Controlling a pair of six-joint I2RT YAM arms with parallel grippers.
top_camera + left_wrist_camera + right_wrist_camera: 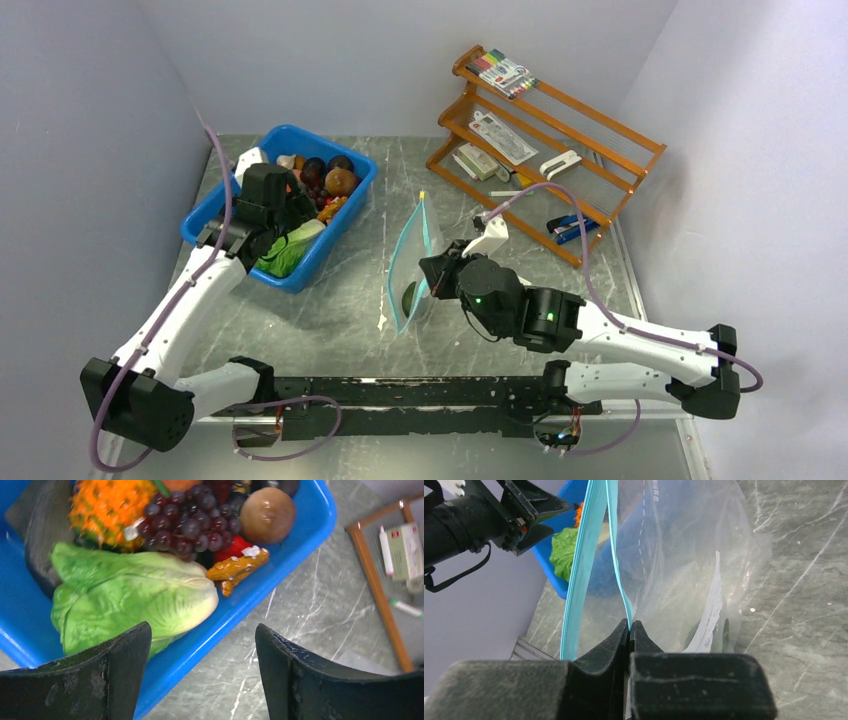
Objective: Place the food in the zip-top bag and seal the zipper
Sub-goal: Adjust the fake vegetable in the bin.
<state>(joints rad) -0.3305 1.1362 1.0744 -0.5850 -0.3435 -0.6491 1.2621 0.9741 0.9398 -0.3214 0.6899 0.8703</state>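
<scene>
The clear zip-top bag (415,265) stands open at the table's middle, its teal zipper (432,235) strips spread apart. My right gripper (437,272) is shut on one zipper strip (619,585) and holds the bag (684,565) up; a dark item (410,297) lies in its bottom by the white label (709,620). My left gripper (202,645) is open and empty, above the near rim of the blue bin (240,610). Green lettuce (130,595), purple grapes (185,525), a brown round fruit (267,514) and an orange spiky fruit (107,507) lie in the bin.
The blue bin (307,145) sits at the back left under my left gripper (262,205). An orange wooden rack (600,170) with markers and stationery packs stands at the back right. Grey walls close in on both sides.
</scene>
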